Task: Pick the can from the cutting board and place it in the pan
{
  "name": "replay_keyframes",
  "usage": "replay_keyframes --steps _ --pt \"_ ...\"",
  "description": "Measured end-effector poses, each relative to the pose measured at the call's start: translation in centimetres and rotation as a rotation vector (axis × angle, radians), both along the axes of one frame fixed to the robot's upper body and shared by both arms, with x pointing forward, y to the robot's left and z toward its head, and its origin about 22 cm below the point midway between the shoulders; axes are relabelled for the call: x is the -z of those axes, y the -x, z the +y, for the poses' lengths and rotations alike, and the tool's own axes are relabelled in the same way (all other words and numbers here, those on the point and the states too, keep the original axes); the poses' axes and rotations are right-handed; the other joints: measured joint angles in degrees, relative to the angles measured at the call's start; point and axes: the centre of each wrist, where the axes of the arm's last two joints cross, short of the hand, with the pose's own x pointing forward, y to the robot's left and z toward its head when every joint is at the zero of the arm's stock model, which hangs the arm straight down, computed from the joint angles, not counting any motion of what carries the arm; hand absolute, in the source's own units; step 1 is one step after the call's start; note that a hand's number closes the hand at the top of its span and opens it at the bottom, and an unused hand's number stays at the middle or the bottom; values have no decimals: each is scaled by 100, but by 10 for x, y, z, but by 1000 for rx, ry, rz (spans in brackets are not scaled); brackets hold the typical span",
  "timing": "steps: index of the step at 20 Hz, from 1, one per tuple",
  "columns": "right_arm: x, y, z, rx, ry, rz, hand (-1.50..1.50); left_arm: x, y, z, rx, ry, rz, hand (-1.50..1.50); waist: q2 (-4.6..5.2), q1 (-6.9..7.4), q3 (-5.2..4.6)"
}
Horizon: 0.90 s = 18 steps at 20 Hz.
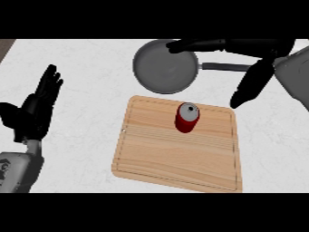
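So the red can is standing upright on the wooden cutting board, up near the board's far edge and a bit right of its middle. Nothing is touching it. The board sits on a white marbled counter, closer to the counter's near edge.

The grey pan is just past the board's far edge, nothing in it, with its dark handle sticking out to the right.

The right hand comes in from the counter's far right corner, fingers stretched out straight, some over the pan's far rim and some pointing down toward the board's far right corner. It isn't holding anything.

The left hand is over by the counter's left edge, open with fingers up and thumb spread out to the side, well apart from the board.
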Motion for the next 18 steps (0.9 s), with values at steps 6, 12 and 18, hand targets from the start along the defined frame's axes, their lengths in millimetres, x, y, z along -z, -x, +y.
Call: replay_keyframes --steps 6,12,18 --pt "19 4 11 21 55 22 -150 -1 0 -2 -1 -1 -2 0 -1 -16 1" --pt "35 -2 18 60 128 10 -150 -4 0 -4 2 0 -3 0 5 8 1" --pt "53 -8 24 44 188 10 -150 -5 1 -5 4 5 -1 0 17 32 2"
